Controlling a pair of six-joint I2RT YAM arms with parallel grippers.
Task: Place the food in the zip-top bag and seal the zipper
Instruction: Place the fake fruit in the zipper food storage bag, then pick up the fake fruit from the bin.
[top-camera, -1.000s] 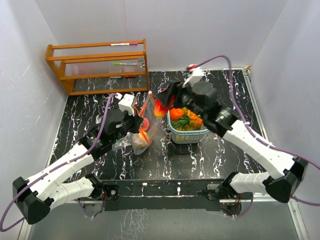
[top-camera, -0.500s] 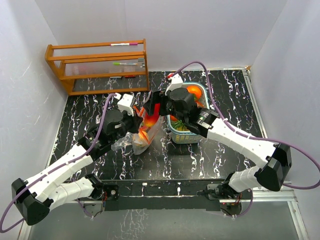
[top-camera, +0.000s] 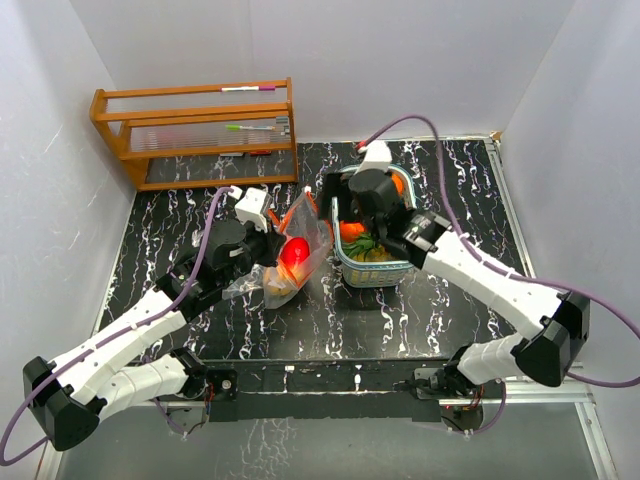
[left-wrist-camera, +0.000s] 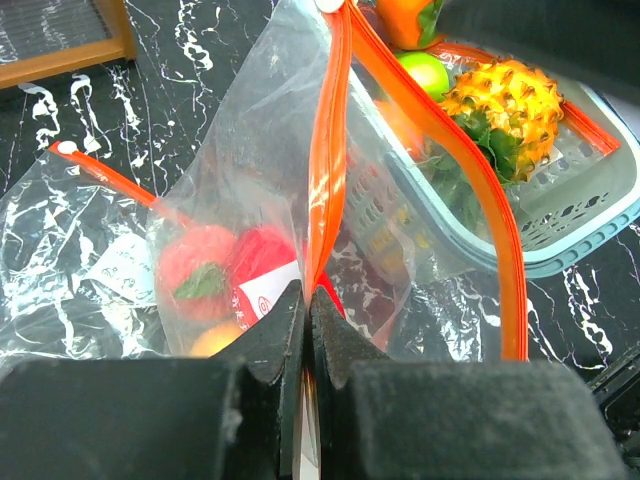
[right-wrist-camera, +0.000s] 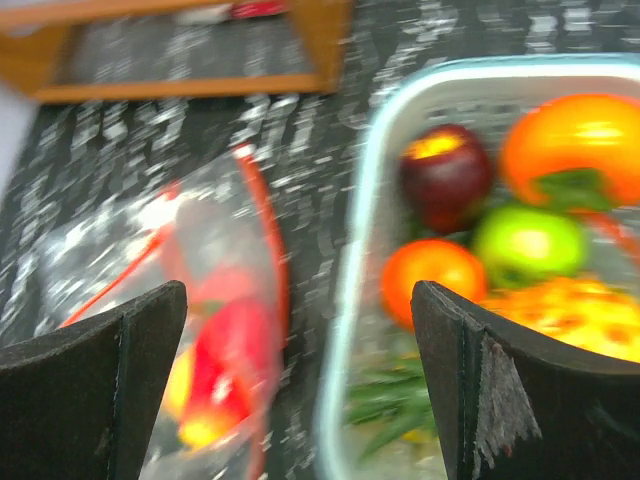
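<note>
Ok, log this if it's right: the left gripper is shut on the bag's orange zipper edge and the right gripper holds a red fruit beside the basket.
Not quite: the right gripper is open and empty. The right wrist view shows its fingers spread, the red fruit already in the bag. The left gripper is shut on the orange zipper edge.

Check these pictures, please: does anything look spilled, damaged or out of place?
Nothing stands out. The left hand pinches the zip-top bag by its orange zipper, mouth open, red fruits inside. The other fruits sit in the teal basket. The right hand is open and empty.
</note>
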